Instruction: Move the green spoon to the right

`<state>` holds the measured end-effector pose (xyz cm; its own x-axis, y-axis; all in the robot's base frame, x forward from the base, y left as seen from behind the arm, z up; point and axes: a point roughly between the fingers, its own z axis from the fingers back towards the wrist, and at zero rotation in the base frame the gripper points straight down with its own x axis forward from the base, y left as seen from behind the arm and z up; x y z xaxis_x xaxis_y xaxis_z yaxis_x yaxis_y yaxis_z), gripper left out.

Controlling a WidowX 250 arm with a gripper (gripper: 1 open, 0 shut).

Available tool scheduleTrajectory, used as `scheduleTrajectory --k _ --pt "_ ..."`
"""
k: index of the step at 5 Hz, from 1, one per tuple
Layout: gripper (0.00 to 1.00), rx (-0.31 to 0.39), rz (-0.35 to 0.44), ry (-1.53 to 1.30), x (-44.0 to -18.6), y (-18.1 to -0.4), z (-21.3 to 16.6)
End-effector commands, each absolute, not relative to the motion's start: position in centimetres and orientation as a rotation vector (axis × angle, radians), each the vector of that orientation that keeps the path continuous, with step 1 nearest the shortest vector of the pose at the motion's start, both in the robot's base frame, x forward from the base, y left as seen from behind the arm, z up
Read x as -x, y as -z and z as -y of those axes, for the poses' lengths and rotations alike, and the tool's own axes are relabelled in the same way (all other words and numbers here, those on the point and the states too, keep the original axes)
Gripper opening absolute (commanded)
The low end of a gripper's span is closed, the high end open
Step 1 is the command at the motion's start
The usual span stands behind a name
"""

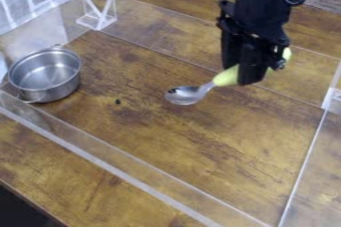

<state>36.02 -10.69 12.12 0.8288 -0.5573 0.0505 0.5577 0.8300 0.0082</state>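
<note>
Item: green spoon [210, 84], shiny metal bowl with thick yellow-green handle.
Holder: pincer [250, 69], black, pointing down, pinching the handle of the green spoon; only the handle's lower end shows below the fingers.
Attitude of item: tilted, handle end up inside the pincer, metal bowl hanging low toward the bench [200, 161]; whether the bowl's tip touches the wood cannot be told from this view.
Landmark: round steel bowl [44, 74], standing at the left edge of the bench.
Place of item: well apart from the steel bowl, far to its right, over the right half of the bench and slightly nearer the front than the steel bowl.
Place of pincer: right of the steel bowl, above and just right of the spoon's metal bowl.
Other fixtures: clear plastic stand [96, 13], behind the steel bowl and to its right, untouched.
Done, as judged: item is gripped and sits on the right side of the work area, so the carry looks largely complete.
Left, as judged: lower the spoon flat onto the wood, let go of the handle, lift clear.
Estimate: late stage, placement outstanding.
</note>
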Motion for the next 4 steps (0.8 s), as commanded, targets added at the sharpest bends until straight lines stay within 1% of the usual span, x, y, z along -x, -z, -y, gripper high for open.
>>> scheduleTrajectory --k 1,3,4 --pt "0.0 0.035 0.135 0.628 -35.9 -14.5 11.9" --pt "0.0 0.069 0.101 0.468 -36.9 -9.9 10.3" --pt "0.0 0.073 0.088 0.391 -38.2 -9.2 9.0"
